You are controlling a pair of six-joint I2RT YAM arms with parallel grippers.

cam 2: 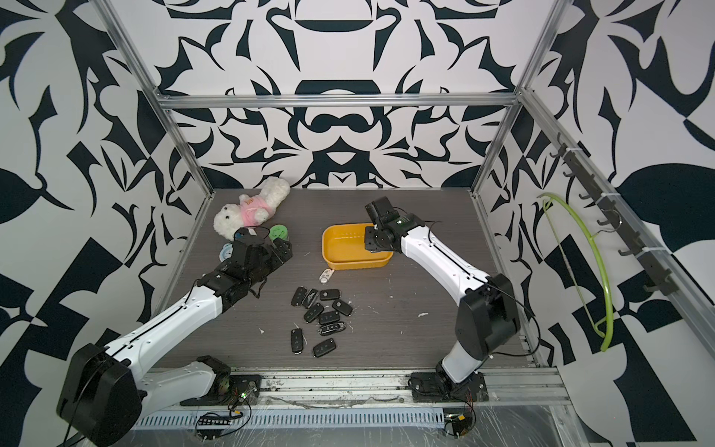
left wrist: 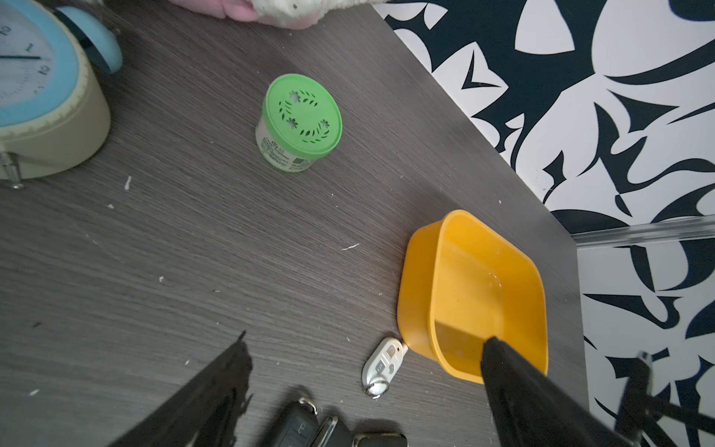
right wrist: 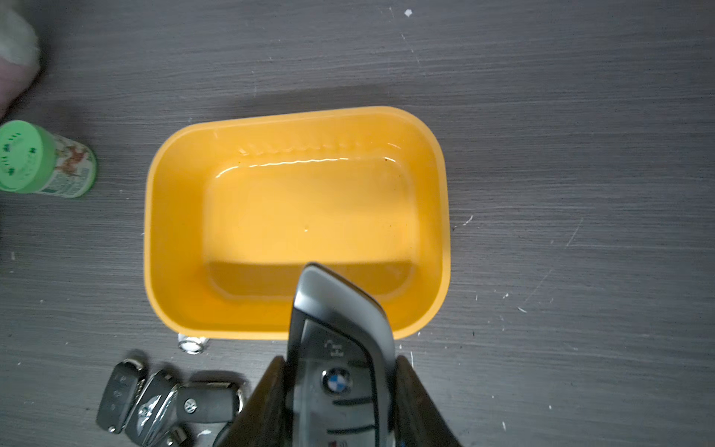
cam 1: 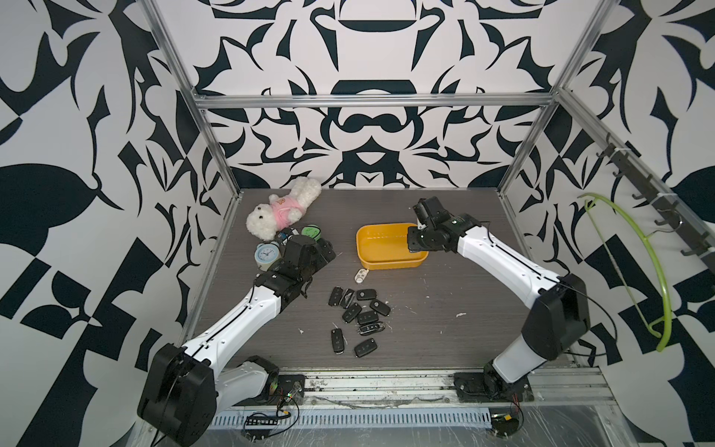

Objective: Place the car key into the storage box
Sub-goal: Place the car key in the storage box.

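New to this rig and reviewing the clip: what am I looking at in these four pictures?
Two robot arms are mounted at the near edge of a table, and each ends in a two-finger gripper. Two pictures are overhead views from one stereo camera. The other two come from a camera on each wrist.

On the table are a yellow box, a pile of black keys, a white fob beside the box, a green jar, a clock and a plush toy.

The right gripper is shut on a car key, held over the box. The left gripper is open and holds nothing.
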